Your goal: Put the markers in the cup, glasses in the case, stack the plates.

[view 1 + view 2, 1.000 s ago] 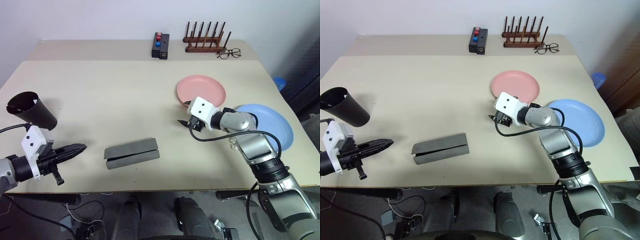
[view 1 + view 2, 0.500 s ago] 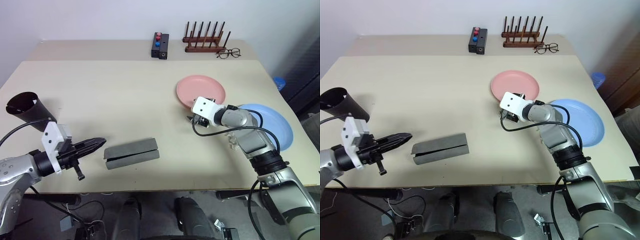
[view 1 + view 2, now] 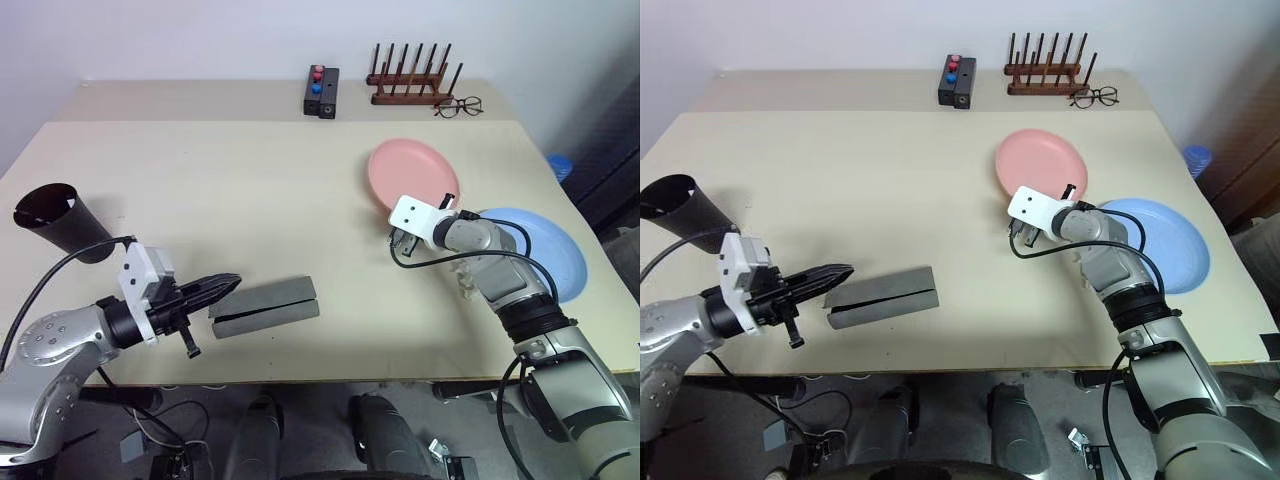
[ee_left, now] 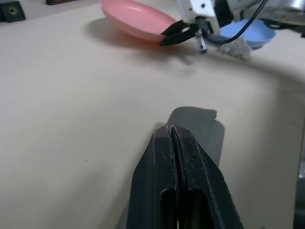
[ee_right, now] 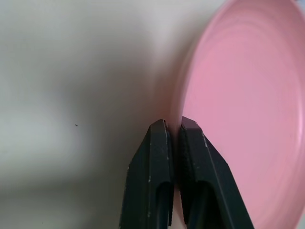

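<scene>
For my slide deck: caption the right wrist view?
Right gripper shut on the pink plate's rim above the beige table.

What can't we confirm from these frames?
- Inside of the black cup: head views, its own wall hides any markers.
- Inside of the grey case: head views, lid down.
- Right pincer on pink plate rim: right wrist view, fingers hide the contact.
</scene>
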You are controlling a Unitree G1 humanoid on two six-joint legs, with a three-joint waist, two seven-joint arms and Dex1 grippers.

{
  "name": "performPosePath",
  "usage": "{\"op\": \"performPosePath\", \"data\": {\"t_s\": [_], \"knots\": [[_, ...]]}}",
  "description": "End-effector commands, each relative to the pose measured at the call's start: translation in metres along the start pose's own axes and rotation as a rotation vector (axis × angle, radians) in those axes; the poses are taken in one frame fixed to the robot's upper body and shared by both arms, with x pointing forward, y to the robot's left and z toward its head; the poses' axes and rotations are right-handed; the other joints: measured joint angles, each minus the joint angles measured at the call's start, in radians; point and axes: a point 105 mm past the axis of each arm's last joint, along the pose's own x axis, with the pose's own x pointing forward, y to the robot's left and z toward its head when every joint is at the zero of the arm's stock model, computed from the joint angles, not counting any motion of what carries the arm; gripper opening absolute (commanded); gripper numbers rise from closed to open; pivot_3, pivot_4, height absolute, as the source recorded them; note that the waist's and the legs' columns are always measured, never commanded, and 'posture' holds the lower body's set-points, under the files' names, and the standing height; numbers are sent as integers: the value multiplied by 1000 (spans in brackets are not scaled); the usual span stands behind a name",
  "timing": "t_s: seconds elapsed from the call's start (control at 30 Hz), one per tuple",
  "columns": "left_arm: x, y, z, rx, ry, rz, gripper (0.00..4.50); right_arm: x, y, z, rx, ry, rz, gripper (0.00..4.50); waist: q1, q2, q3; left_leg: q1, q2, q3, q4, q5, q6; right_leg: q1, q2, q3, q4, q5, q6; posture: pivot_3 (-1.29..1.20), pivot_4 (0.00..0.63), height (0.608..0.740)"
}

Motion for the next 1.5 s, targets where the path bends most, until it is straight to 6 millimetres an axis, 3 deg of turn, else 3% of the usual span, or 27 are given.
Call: {"op": "performPosePath", "data": {"t_s": [0.03,0.2,0.27,0.43,0.63,0.67,0.77,0.87,1.0,1.13,1.27,1.5], "knots": [[9,-6,11,53,-61,-27,0,-22,-35,22,-77,-74,-112,46,1,0,0,0,0,0,0,0,0,0,0,0,0,0,0,0,150,740],[27,-5,19,82,-112,-63,0,-69,-68,18,-94,-54,-155,46,11,1,1,0,0,0,1,0,0,0,0,0,0,0,0,0,150,740],[43,-11,26,78,-159,-110,0,-97,-72,8,-72,-32,-121,46,27,1,1,0,0,0,1,0,0,1,0,0,-1,0,0,0,150,740],[76,-35,35,73,-220,-230,0,-151,-47,-30,-32,99,35,46,31,1,0,1,-1,0,2,0,1,5,0,0,-2,-1,2,0,150,740],[91,-52,41,59,-240,-306,0,-178,-26,-73,5,277,98,46,14,3,0,10,0,2,3,-1,1,11,-1,1,-1,-2,3,0,150,740],[92,-52,42,60,-240,-305,0,-180,-21,-78,1,298,118,46,11,3,0,10,0,2,4,-1,1,11,-1,1,-1,-3,3,0,150,740],[90,-46,45,59,-245,-286,0,-180,-16,-81,1,304,133,969,5,2,0,10,-1,2,4,-1,1,12,-1,1,-2,-2,3,0,150,740],[86,-38,51,40,-262,-255,0,-177,-24,-71,15,254,101,2434,0,3,0,9,-1,2,4,-1,1,11,-1,1,-2,-2,2,0,150,740],[83,-34,50,53,-247,-235,0,-173,-22,-58,64,176,138,2434,2,2,0,9,-1,2,4,-1,1,11,-1,1,-2,-2,2,0,150,740],[81,-33,51,58,-242,-224,0,-166,-3,-45,62,109,241,2434,6,2,0,9,-1,2,4,-1,1,12,-2,1,-2,-2,2,0,150,740],[81,-35,52,58,-238,-221,0,-156,9,-46,4,116,283,2434,5,2,0,9,-1,2,4,-1,1,12,-2,1,-3,-2,2,0,150,740],[82,-39,53,60,-236,-222,0,-138,14,-55,-45,123,262,2434,3,2,1,9,-1,2,4,-1,1,12,-2,1,-3,-2,2,0,150,740]]}}
